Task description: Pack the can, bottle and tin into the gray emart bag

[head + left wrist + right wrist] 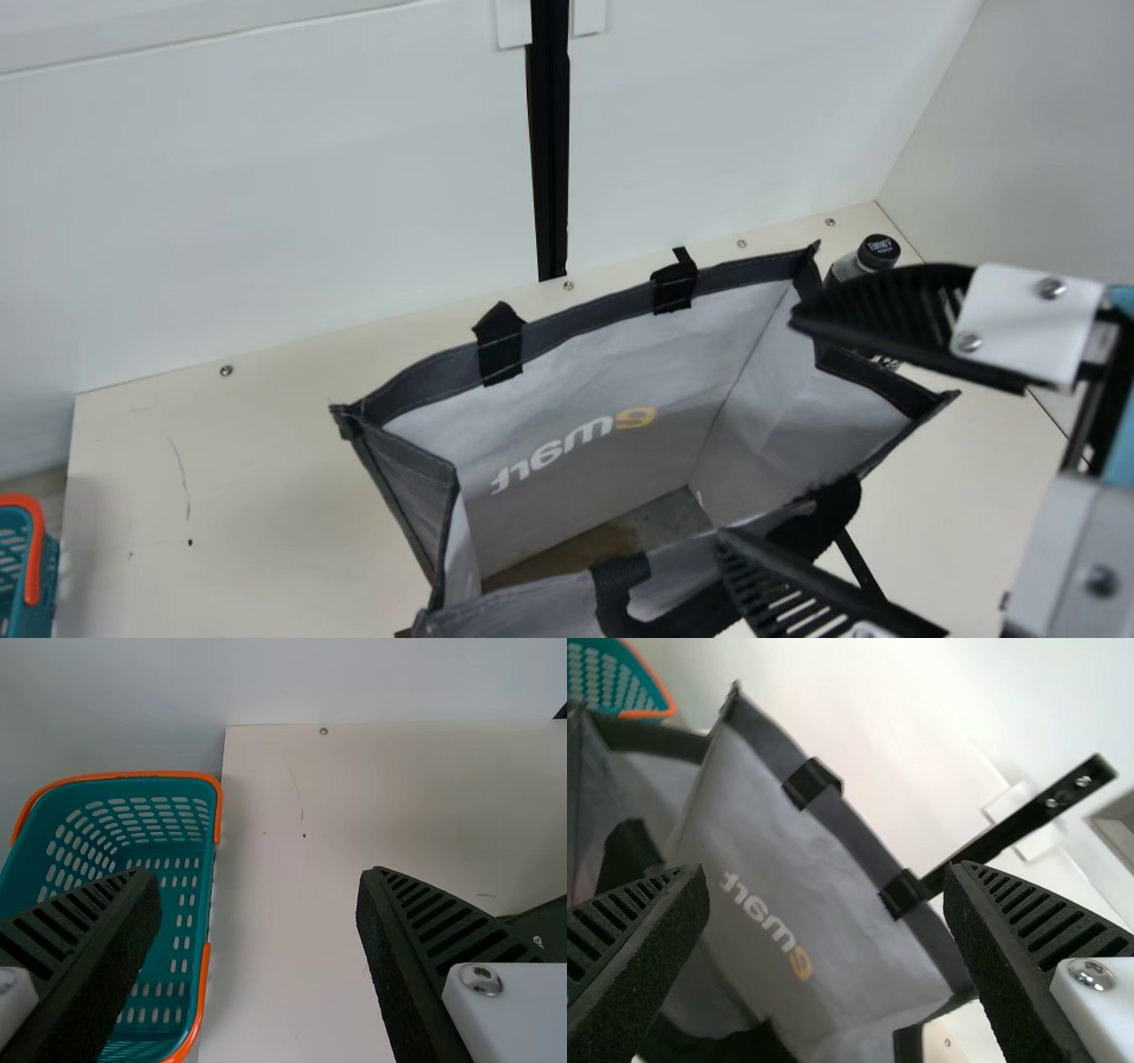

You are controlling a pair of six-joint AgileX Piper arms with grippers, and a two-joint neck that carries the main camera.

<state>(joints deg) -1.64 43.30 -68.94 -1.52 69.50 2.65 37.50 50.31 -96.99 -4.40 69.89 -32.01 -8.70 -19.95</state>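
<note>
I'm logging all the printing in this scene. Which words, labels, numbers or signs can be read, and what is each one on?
"emart": on the far inner wall of the gray emart bag.
Print on the black cap of the bottle: too small to read surely.
White mark on the dark item at the left wrist view's edge: too small to read.

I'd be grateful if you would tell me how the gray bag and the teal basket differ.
The gray bag has dark edging, while the teal basket has orange trim. The gray bag's walls are solid panels; the teal basket's are pierced with rows of slots. The gray bag stands on the table, whereas the teal basket sits beyond its left edge. Both are open at the top.
</note>
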